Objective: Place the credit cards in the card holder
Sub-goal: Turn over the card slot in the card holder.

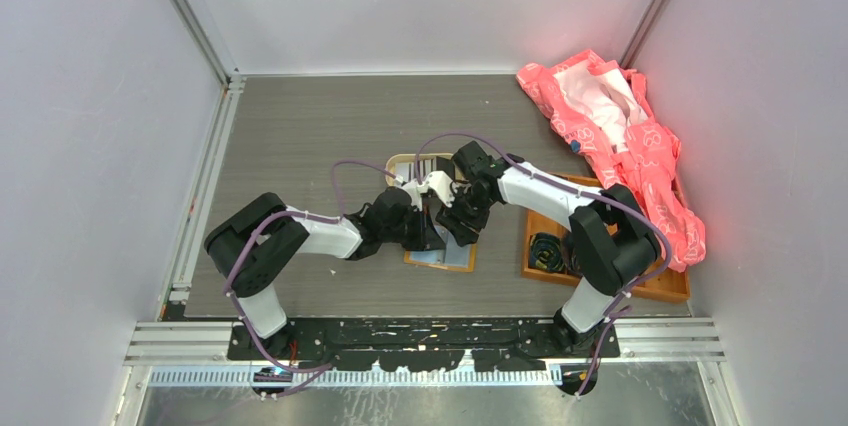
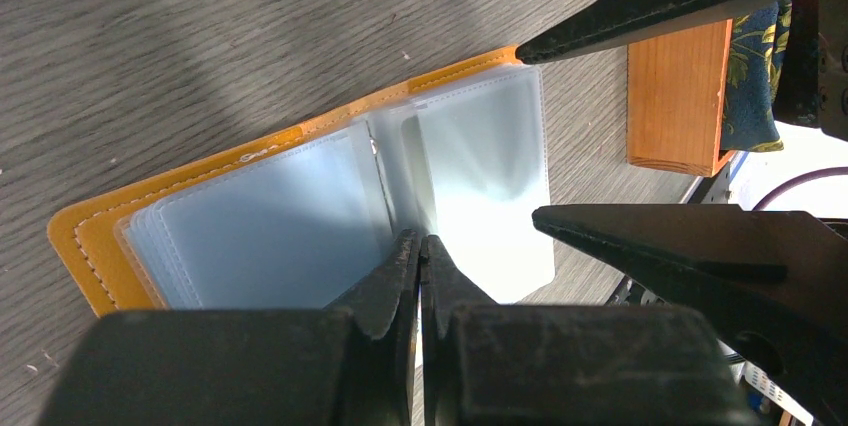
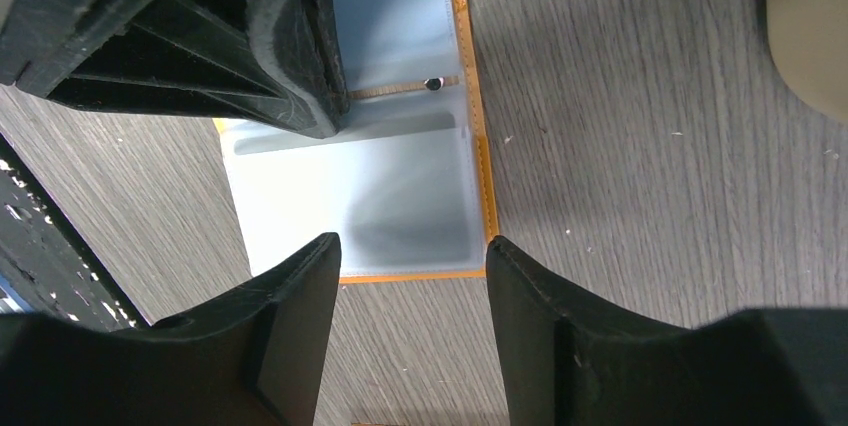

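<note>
The orange card holder [image 1: 447, 256] lies open on the table, its clear pale blue sleeves facing up [image 2: 260, 216]. My left gripper [image 2: 420, 241] is shut, with its tips down at the holder's middle fold. I cannot tell whether a sleeve is pinched between them. My right gripper [image 3: 412, 246] is open and empty, and hovers over the holder's right end. Both of its fingers [image 2: 680, 246] show in the left wrist view. The snap stud [image 3: 433, 84] shows beside the left gripper [image 3: 300, 76]. No credit card is clearly in view.
A beige oval tin [image 1: 425, 162] with something striped inside sits just behind the grippers. An orange wooden tray [image 1: 650, 288] with dark items lies at the right. A pink patterned bag [image 1: 620, 136] lies at the back right. Walls close in the table on both sides.
</note>
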Controlling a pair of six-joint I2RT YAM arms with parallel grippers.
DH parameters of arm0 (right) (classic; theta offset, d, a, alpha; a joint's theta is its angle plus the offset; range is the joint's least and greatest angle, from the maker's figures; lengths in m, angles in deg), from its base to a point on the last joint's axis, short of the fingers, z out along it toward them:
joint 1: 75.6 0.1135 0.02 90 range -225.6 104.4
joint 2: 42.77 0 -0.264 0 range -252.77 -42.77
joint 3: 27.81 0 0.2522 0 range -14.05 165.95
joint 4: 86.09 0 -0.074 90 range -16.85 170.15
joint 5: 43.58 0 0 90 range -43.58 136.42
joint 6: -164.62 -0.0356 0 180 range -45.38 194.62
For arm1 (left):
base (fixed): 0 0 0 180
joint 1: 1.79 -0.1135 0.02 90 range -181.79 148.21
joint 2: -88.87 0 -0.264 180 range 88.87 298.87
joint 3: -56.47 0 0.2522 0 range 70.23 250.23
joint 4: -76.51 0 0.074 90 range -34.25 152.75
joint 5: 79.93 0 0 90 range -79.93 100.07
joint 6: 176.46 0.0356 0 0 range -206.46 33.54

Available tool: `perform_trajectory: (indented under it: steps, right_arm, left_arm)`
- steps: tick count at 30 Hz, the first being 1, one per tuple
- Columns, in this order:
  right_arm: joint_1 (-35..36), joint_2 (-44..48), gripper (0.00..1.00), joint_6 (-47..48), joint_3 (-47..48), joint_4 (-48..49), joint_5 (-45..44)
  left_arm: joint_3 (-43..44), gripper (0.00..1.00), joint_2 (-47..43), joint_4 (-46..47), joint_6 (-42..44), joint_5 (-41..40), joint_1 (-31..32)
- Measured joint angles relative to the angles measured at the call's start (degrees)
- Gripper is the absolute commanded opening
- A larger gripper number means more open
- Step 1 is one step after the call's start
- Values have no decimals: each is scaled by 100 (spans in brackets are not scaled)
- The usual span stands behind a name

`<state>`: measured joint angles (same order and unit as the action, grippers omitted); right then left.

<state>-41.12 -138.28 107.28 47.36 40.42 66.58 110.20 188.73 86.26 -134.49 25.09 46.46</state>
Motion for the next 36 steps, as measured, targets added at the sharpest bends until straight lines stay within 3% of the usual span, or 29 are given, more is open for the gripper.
perform_trajectory:
  steps: [6,22,30,36]
  right_arm:
    - [2,0,59,-2,11,-61,59]
    - [-76,-13,56,-57,170,-289,540]
    - [-238,-284,50,-291,339,-365,804]
    - [-313,-402,51,-422,367,-407,828]
  left_arm:
    - [0,6,0,0,0,0,0]
    - [-181,25,-369,-105,15,-4,0]
    - [-426,27,-761,-98,35,-63,0]
    - [-809,27,-1207,164,197,-111,0]
